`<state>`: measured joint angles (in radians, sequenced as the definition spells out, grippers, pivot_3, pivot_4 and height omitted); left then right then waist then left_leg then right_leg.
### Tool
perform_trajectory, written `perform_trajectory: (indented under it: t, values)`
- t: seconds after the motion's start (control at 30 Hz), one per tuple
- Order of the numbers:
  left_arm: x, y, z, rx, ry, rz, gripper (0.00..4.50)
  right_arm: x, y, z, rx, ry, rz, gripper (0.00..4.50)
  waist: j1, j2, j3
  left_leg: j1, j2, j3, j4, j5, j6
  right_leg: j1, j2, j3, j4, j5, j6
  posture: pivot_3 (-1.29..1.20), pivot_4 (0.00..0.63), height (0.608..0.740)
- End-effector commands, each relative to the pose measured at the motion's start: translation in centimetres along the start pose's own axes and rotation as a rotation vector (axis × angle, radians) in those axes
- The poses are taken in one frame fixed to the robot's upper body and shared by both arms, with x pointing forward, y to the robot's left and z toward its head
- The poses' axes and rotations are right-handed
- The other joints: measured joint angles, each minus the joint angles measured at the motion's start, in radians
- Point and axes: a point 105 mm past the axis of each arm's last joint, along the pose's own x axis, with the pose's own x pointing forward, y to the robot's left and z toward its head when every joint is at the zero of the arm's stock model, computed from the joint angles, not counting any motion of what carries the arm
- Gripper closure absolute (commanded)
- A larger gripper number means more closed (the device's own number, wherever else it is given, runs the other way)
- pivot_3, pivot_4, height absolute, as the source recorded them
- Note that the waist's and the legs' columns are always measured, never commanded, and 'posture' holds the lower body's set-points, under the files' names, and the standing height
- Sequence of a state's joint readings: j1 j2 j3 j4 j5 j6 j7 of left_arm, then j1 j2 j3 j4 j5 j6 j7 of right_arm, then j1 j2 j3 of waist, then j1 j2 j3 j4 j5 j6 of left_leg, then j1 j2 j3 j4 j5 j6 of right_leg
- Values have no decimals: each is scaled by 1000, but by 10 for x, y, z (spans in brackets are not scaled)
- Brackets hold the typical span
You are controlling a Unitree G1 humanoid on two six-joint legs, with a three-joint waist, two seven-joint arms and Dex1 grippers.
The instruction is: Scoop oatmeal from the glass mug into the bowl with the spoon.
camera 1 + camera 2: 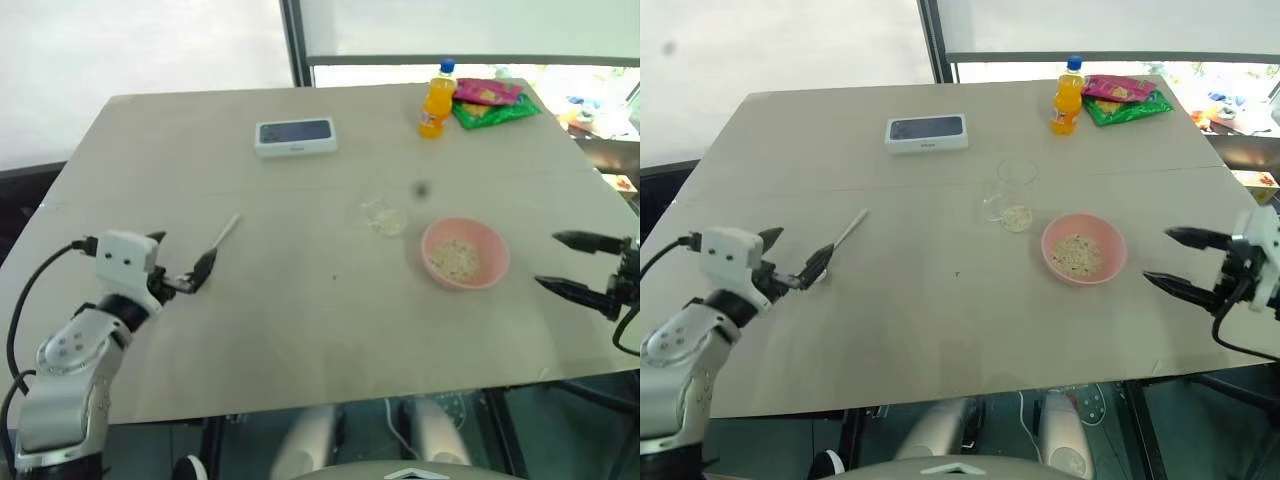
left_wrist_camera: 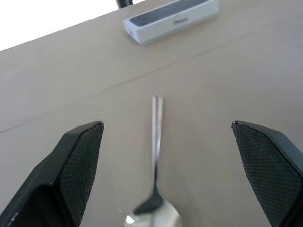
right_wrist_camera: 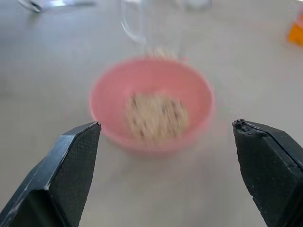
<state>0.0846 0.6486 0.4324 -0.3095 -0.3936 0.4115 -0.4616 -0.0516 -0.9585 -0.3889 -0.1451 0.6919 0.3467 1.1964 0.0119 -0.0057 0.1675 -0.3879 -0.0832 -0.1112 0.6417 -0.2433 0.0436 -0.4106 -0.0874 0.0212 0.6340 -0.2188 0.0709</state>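
We judge the spoon pick-up to be the step in hand; the spoon (image 1: pixel 843 240) lies flat on the counter (image 1: pixel 940 330), untouched, its bowl end nearest our left pincer (image 1: pixel 795 268) and its handle running away toward the white box (image 1: pixel 927 133); that pincer hangs just above the counter on a level, forward-pointing arm, its 2 fingers wide apart and straddling the spoon's line with nothing held; next it must drop lower and close across the thin handle, a shallow target that could slip; the glass mug (image 1: pixel 1014 192) stands mid-counter with a little oatmeal (image 1: pixel 1016 217) at its bottom, just beside the pink bowl (image 1: pixel 1084 249), which already holds some flakes; our right pincer (image 1: pixel 1175 258) hovers at the counter's right edge, pointing inward at the bowl, fingers spread and empty; an orange drink bottle (image 1: pixel 1067 97) and snack packets (image 1: pixel 1125 98) sit at the far side
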Motion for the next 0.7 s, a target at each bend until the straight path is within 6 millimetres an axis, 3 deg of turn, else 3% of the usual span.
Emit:
perform_trajectory:
  t: [0.03,0.23,0.43,0.53,0.7]
  values:
    - [3,22,-19,32,129,68,35,33,29,28,-5,-86,126,0,1,-1,0,0,0,0,0,0,0,0,0,0,0,0,0,0,150,740]
    - [13,27,-51,-2,300,42,35,61,55,53,-17,-162,212,0,6,-1,1,-9,-3,-4,2,0,0,-5,0,-4,-1,0,0,0,150,740]
    - [15,9,-78,6,453,-109,35,67,59,53,-9,-161,212,0,8,1,-1,-9,-3,-5,2,0,0,-5,-4,-5,-2,1,0,0,150,740]
    - [17,9,-81,89,491,-162,35,67,59,50,-21,-143,216,0,7,4,-3,-8,-3,-6,2,0,0,-5,-4,-5,0,1,-1,0,150,740]
    - [25,13,-70,135,446,-180,35,68,56,51,-19,-150,202,0,6,10,-6,-7,-3,-6,2,0,0,-4,-4,-5,1,1,0,0,150,740]
